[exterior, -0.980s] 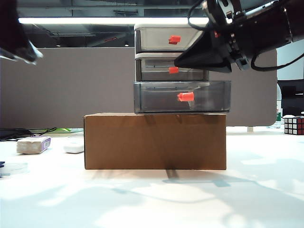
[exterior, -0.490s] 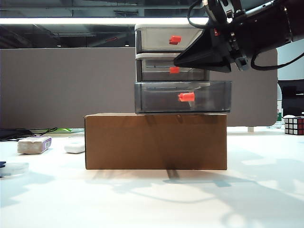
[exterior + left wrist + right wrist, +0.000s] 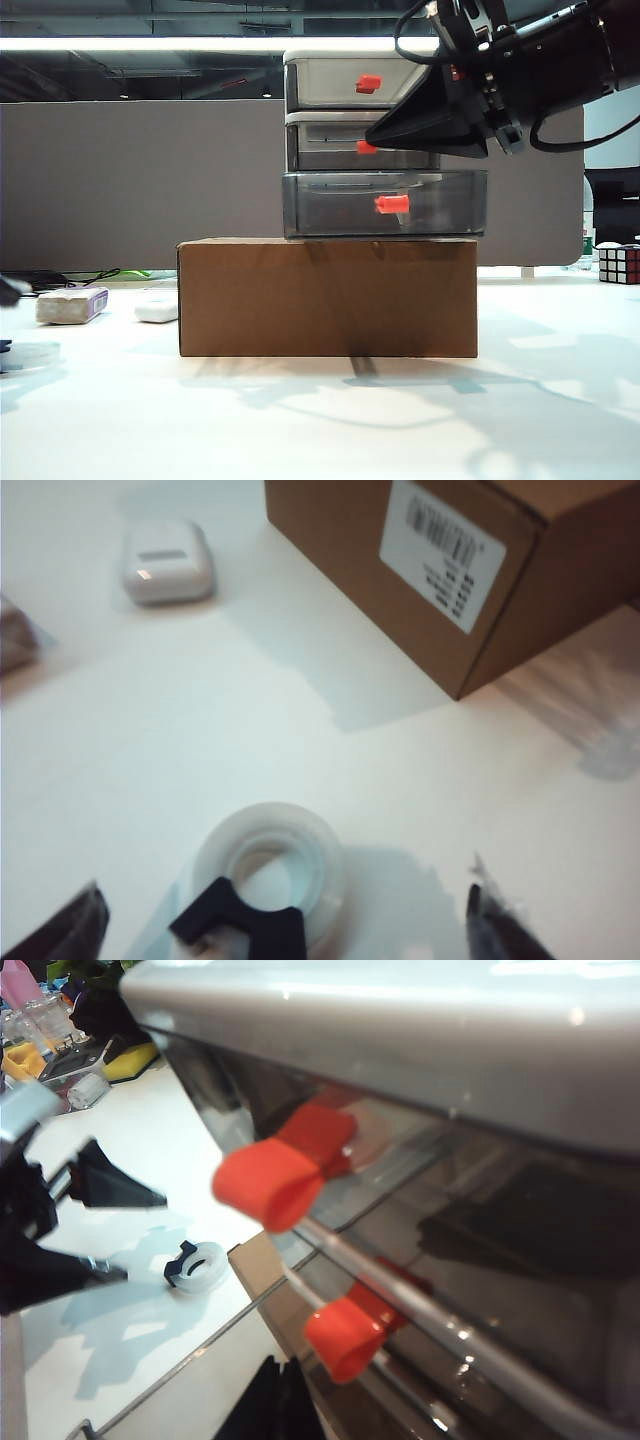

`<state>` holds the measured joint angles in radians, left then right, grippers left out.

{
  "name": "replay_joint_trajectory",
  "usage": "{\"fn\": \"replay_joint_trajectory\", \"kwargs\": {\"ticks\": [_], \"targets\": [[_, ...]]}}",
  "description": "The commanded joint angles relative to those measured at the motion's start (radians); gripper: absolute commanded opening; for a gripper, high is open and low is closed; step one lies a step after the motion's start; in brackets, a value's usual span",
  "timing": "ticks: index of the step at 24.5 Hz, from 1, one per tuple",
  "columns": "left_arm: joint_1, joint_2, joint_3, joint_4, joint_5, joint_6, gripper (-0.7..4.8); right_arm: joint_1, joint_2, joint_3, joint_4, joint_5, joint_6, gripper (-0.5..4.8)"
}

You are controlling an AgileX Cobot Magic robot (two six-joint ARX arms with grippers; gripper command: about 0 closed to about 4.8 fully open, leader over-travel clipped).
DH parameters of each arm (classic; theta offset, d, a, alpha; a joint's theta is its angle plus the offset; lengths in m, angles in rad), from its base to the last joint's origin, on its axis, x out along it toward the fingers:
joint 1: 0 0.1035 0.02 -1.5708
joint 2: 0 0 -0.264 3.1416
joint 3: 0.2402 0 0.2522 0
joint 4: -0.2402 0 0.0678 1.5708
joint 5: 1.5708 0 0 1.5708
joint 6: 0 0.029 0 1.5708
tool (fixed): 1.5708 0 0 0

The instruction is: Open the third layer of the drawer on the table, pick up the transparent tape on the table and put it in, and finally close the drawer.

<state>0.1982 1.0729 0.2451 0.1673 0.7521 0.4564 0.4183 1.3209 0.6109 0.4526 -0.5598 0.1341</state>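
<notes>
The drawer (image 3: 360,140) stands on a brown cardboard box. Its third layer (image 3: 385,205), smoke-grey with a red-orange handle (image 3: 392,204), is pulled out towards the camera. The transparent tape (image 3: 268,865), a clear roll with a dark cutter (image 3: 245,925), lies flat on the white table (image 3: 200,740). My left gripper (image 3: 285,910) hangs open just over it, one dark finger (image 3: 70,930) on each side. At the exterior view's left edge the tape (image 3: 25,352) just shows. My right gripper (image 3: 275,1400) is shut and empty, held by the drawer fronts below a red handle (image 3: 345,1335).
The cardboard box (image 3: 328,297) fills the table's middle. A white-and-purple block (image 3: 72,305) and a small white oblong (image 3: 155,311) lie to its left, the oblong (image 3: 166,560) beyond the tape. A Rubik's cube (image 3: 620,264) sits at the far right.
My left arm has swung down from the upper left to the tape at the table's left edge, and its jaws have opened wide. The right arm has kept still.
</notes>
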Motion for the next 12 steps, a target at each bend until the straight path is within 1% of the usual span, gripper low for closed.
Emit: {"fn": "replay_joint_trajectory", "kwargs": {"ticks": [1,2,5,7,9,12], "targets": [[0.0,0.142,0.038,0.089,0.023,0.015,4.79,0.0,-0.006,0.004,-0.002,-0.006,-0.003,-0.05],[0.0,0.189,0.057,0.097,0.037,0.038,4.79,0.0,-0.006,0.004,-0.007,-0.012,-0.005,-0.05],[0.0,0.253,0.08,0.1,0.034,0.089,4.79,0.0,-0.006,0.004,-0.008,-0.015,-0.007,-0.05],[-0.001,0.287,0.088,0.108,0.036,0.114,4.79,0.0,-0.006,0.004,-0.008,-0.02,-0.007,-0.05],[-0.001,0.317,0.09,0.109,0.037,0.122,4.79,0.0,-0.006,0.004,-0.008,-0.02,-0.011,-0.05],[-0.003,0.36,0.09,0.11,0.037,0.171,4.79,0.0,-0.006,0.004,-0.008,-0.019,-0.011,-0.05]]}}
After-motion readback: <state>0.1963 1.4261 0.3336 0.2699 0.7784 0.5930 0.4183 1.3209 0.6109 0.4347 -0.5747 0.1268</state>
